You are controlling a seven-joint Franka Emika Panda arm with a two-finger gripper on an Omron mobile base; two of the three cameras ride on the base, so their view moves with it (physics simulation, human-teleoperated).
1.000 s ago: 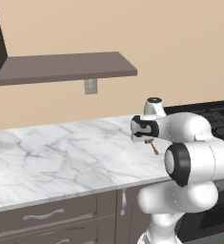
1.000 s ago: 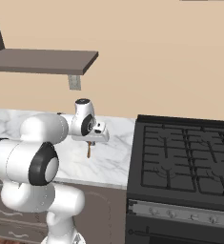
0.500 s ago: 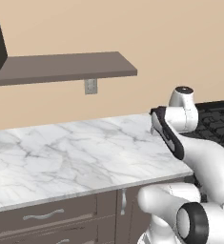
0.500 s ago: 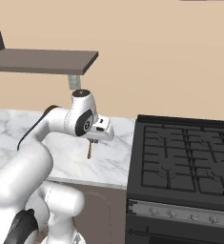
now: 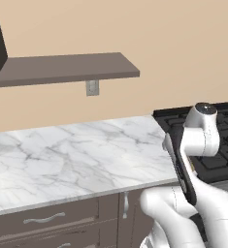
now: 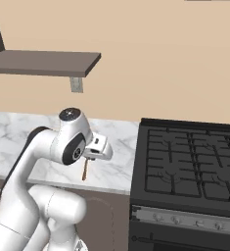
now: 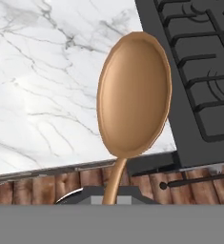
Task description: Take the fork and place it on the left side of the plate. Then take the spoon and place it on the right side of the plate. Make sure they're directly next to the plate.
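Note:
A copper-brown spoon (image 7: 133,95) stands close before the hand view, its oval bowl up and its thin handle running down out of sight at the bottom. In the right base view the spoon (image 6: 84,170) hangs under my gripper (image 6: 88,159), which is shut on its handle, just above the front edge of the marble counter (image 6: 117,169) beside the stove. The fork and the plate are out of view.
A black gas stove (image 6: 190,166) adjoins the counter's right end. A dark wall shelf (image 5: 67,68) hangs over the marble counter (image 5: 72,155). Drawers (image 5: 52,218) sit below the counter. My white arm (image 5: 193,160) rises in front of the stove's left edge.
The arm has drawn back and swung toward the counter's right end. The spoon, still held, has come lower and nearer the counter's front edge.

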